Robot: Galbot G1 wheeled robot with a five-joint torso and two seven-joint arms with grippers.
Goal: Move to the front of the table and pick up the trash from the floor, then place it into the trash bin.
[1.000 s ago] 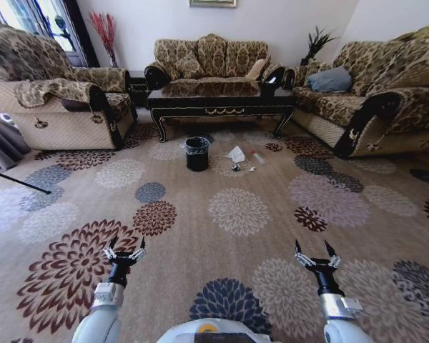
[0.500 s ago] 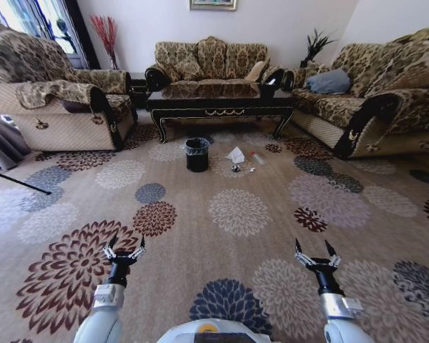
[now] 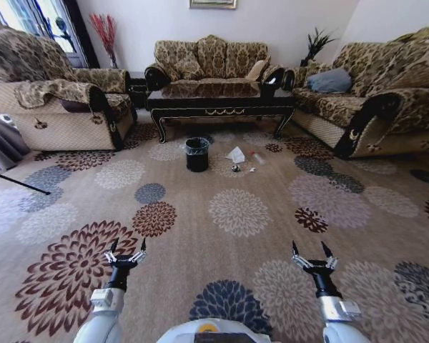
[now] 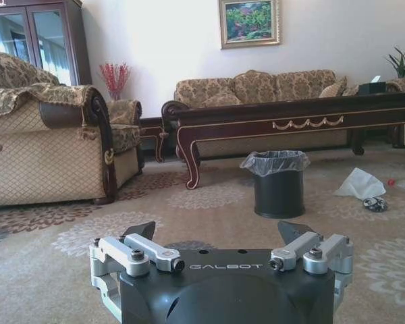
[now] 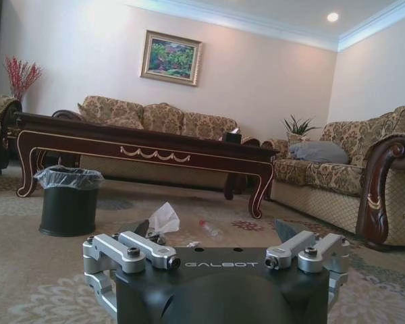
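A flowered carpet (image 3: 222, 214) covers the floor, and far across it the long dark coffee table (image 3: 220, 105) stands before the sofa (image 3: 207, 63). Near its front sits the black bin (image 3: 197, 153), with the trash (image 3: 237, 156) just right of it on the carpet, apart from the bin. Nearest, the left hand (image 3: 126, 251) and the right hand (image 3: 308, 251) hover low, both spread wide, grasping nothing.

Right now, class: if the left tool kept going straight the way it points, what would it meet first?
Probably the trash bin: it stands almost dead ahead of the open left tool, with bare carpet between. The table lies behind it; depth is uncertain.
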